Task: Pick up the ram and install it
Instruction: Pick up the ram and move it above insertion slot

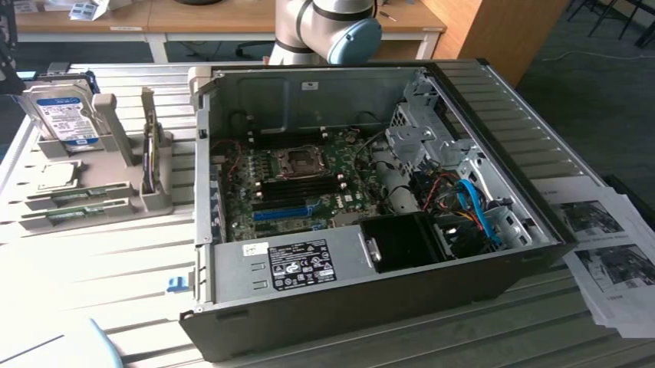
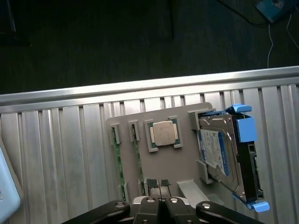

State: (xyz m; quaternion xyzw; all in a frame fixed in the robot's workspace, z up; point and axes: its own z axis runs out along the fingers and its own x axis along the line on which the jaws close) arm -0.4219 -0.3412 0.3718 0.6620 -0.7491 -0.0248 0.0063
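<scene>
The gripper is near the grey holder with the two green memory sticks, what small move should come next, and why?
Probably open the gripper: its jaws are shut on nothing, while both thin green ram sticks sit edge-up in slots of the flat grey plastic holder. Shut jaws likely could not straddle a stick.
</scene>
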